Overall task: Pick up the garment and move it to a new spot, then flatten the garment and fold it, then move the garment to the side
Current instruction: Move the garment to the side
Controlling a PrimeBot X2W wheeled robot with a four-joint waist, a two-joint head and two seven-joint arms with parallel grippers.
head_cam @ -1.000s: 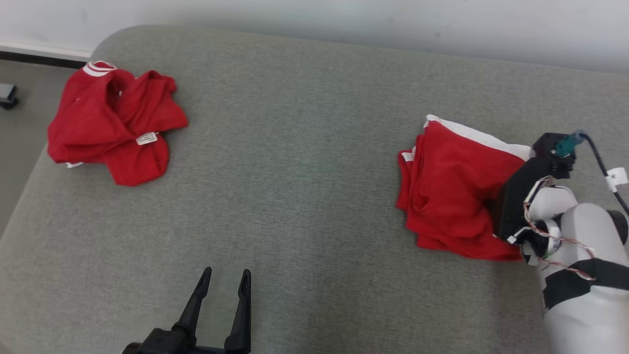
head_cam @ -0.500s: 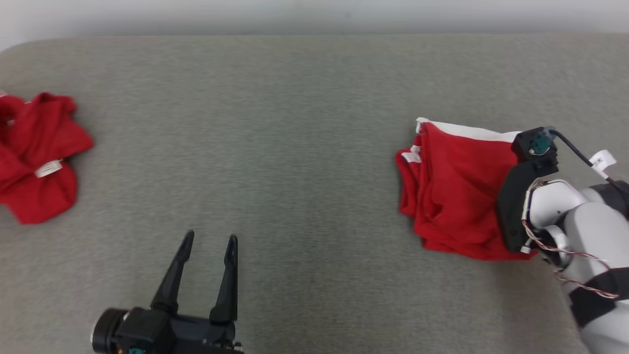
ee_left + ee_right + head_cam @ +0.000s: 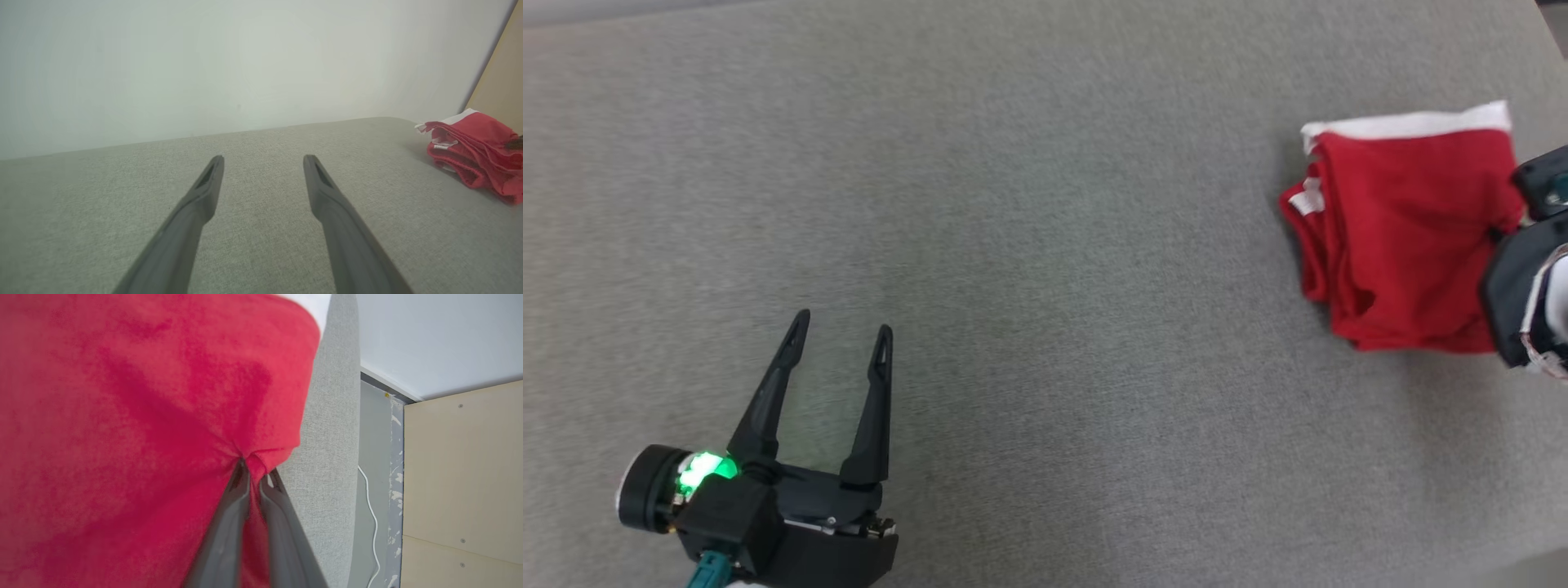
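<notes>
Cannot see the right side of the folded red cloth garment with white band (image 3: 1405, 237) in the head view: covered by a dark wrist housing (image 3: 1515, 302), itself cropped. Cropped likewise in the left wrist view. Cannot tell how deep cloth sits in the right gripper (image 3: 255, 473).

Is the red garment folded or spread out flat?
Folded. The red garment lies as a compact stack on the grey surface, with several layered edges showing along its left side.
</notes>
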